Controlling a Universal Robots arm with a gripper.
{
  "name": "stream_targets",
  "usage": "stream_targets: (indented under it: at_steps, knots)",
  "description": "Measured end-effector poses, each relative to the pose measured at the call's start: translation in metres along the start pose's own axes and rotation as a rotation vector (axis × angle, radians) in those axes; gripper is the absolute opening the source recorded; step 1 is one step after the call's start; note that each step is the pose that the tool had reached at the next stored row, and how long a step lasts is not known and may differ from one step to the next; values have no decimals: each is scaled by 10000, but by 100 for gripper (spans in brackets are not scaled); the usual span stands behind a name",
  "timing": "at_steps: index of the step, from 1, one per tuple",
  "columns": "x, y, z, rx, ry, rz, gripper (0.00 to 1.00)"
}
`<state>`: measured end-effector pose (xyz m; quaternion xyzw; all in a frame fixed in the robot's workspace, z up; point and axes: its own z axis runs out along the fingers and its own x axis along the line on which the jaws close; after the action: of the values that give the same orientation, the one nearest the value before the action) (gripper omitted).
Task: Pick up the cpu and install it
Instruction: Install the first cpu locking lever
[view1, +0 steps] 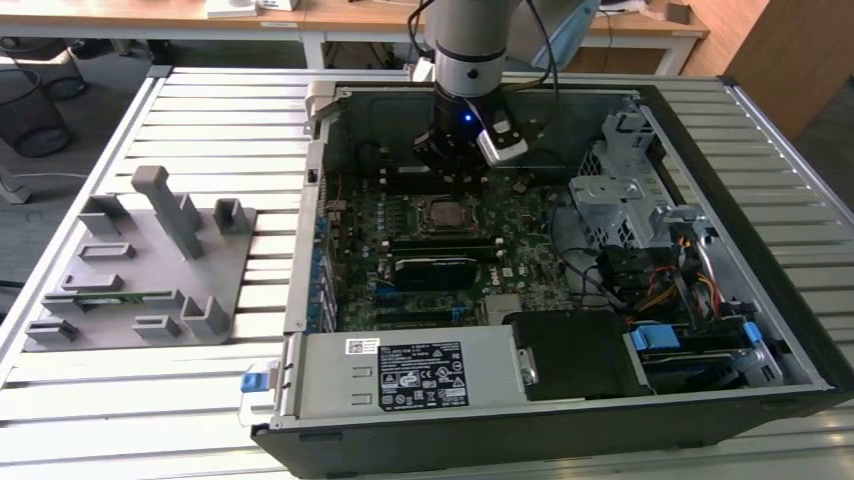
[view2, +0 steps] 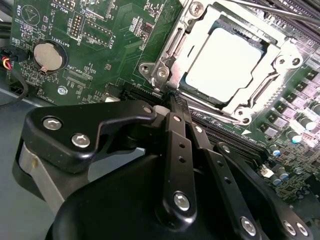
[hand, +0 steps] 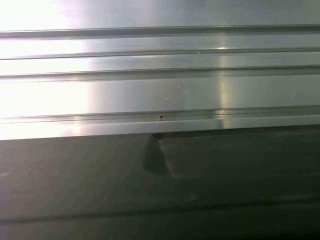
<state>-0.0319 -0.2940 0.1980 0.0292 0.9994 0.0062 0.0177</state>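
Open PC case (view1: 561, 400) sat on the slatted metal counter (view1: 214, 100), grey fixture block (view1: 147, 265) beside it on the exterior view's left. Power supply (view1: 414, 372) and drive cage (view1: 621, 195) crowded the motherboard (view1: 521, 250); coin cell (view2: 49, 55) sat clear of the socket. The cpu (view2: 225, 61), bright silver lid, lay seated in the socket frame (view2: 280, 60). Gripper (view2: 176, 97) had its fingers pinched together, holding nothing, just beside the socket.
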Motion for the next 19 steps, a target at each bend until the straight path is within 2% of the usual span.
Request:
stream_targets:
  at_steps: [7,19]
  knots:
    - [-1,1,-23,-1,-1,0,11]
    - [0,0,18,28,-3,-1,11]
